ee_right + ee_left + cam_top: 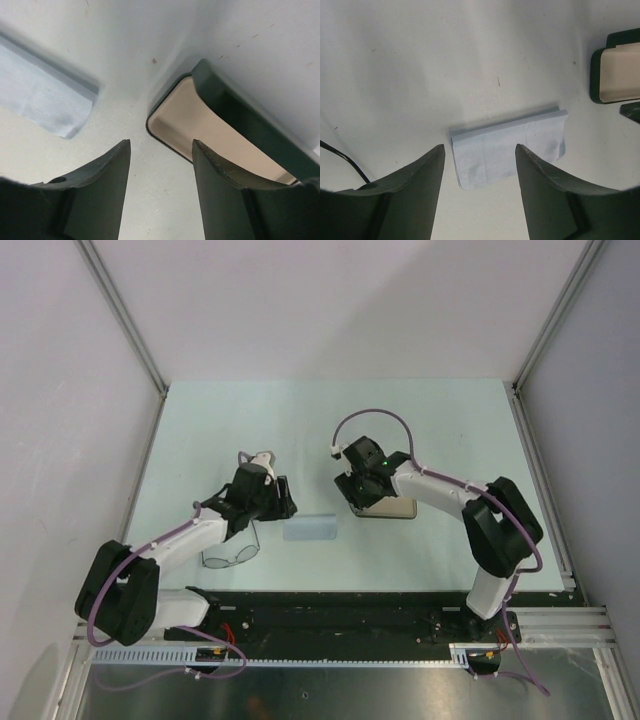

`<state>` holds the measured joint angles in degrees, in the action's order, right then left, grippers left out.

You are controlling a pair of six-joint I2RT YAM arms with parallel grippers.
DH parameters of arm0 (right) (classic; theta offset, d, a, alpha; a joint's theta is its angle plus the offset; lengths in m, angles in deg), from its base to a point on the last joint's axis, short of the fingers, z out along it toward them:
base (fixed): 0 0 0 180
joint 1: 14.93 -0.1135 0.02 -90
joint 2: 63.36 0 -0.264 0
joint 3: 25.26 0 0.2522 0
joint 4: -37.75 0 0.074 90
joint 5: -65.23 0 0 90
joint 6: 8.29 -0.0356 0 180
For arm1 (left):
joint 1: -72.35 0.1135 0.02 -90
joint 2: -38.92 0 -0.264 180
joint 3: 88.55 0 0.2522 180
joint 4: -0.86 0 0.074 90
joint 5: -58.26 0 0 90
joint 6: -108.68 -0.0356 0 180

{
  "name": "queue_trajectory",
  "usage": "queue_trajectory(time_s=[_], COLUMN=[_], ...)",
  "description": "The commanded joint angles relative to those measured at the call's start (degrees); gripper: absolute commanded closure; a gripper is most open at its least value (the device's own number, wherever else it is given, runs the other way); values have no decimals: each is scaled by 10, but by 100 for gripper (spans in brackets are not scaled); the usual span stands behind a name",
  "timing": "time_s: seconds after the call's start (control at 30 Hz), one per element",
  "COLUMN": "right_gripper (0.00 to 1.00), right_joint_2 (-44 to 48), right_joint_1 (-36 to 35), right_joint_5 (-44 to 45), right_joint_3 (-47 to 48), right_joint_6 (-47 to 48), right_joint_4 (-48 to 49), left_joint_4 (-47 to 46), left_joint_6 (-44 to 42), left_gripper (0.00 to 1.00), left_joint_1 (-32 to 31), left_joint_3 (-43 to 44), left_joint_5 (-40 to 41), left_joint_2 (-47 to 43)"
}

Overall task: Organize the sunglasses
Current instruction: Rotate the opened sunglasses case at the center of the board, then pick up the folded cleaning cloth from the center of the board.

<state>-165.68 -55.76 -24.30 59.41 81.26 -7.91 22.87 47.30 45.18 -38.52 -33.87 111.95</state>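
With my left gripper [480, 150] wide and empty over the pale blue folded cloth [520, 142] and my right gripper [161, 145] equally wide by the open black beige-lined oblong case [200, 125], I'd keep the left at the cloth's left end, bring the right to its right end and grip the cloth with both.

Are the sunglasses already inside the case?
No, the sunglasses lie on the table, well apart from the open case.
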Motion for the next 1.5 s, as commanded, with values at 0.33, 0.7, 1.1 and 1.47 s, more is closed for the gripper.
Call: queue_trajectory(time_s=[0.33,0.7,1.1,1.47], right_gripper=[47,61,63,63], right_joint_2=[57,-9,-46,-67], right_joint_1=[-93,-125,-125,-123], right_joint_5=[70,117,121,123], right_joint_3=[2,-1,-5,-6], right_joint_6=[-269,-366,-379,-376], right_joint_4=[44,49,46,46], left_joint_4=[24,26,26,26], left_joint_6=[42,64,73,64], left_gripper=[30,37,46,51], left_joint_1=[4,5,4,4], left_joint_3=[-27,-43,-53,-41], left_joint_5=[20,-8,-34,-40], left_joint_2=[-33,-5,23,52])
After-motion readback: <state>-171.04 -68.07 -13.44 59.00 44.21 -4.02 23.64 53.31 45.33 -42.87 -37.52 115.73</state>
